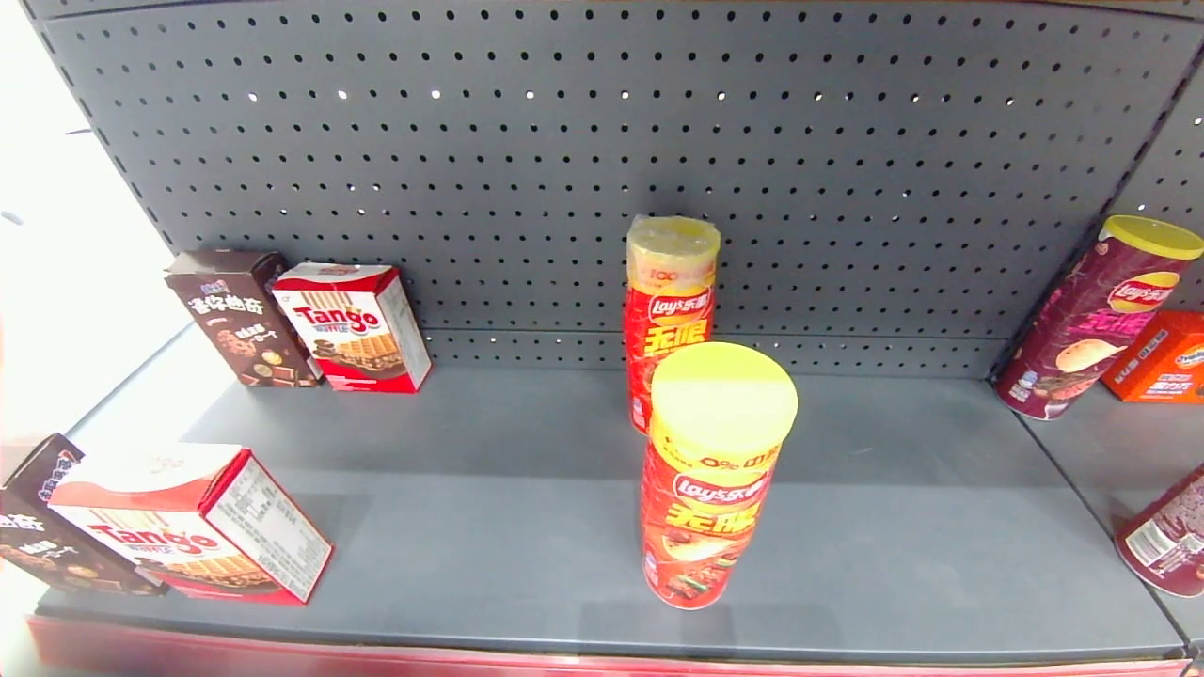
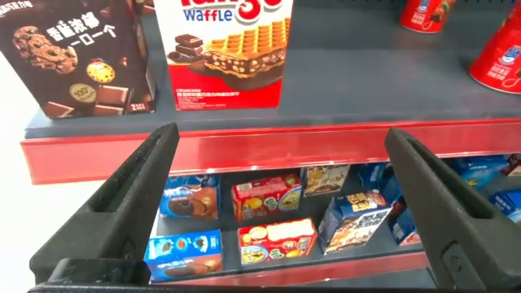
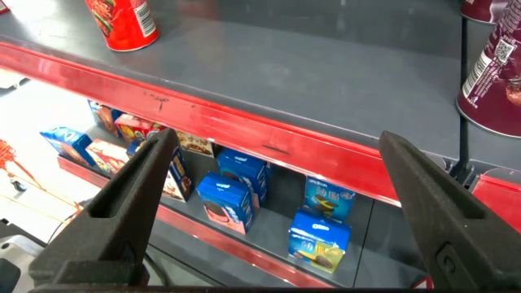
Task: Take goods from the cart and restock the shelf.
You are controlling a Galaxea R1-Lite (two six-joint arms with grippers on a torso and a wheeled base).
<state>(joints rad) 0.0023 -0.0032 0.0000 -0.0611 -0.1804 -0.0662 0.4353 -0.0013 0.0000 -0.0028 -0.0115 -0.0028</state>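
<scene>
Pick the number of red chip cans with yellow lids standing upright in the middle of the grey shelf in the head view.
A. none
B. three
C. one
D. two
D: two stand there, a front can nearer the edge of the shelf and a back can behind it, close to the perforated panel.
</scene>
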